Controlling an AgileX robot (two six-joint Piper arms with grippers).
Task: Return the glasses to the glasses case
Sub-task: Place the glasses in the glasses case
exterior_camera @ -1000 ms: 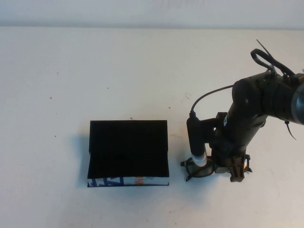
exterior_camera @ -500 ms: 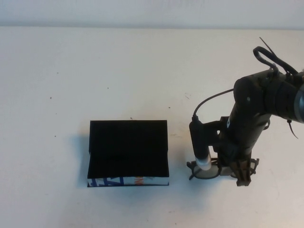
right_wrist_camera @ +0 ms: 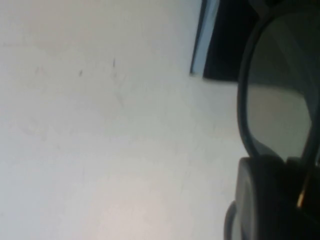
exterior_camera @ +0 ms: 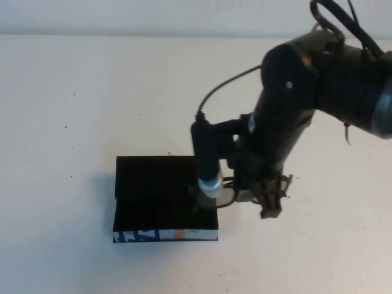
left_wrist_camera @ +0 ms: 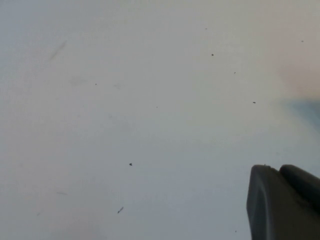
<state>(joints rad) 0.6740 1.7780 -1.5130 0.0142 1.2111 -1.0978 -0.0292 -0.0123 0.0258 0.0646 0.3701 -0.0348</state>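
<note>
Now the right gripper [exterior_camera: 267, 197] hangs above the bench [exterior_camera: 73, 92], fingers clamped on the glasses [exterior_camera: 229, 193], one lens overlapping the right edge of the open glasses case [exterior_camera: 164, 196]. Left gripper [left_wrist_camera: 284, 204] over bare bench; fingers shut on nothing.

My high camera looks down from my own side at the white table [exterior_camera: 92, 92], far enough to see the glasses case [exterior_camera: 165, 196] and my right arm [exterior_camera: 294, 104]. My left wrist camera faces bare table, very close. My right wrist camera is close too, and it shares the glasses [right_wrist_camera: 272, 90] and a case corner with the high camera.
</note>
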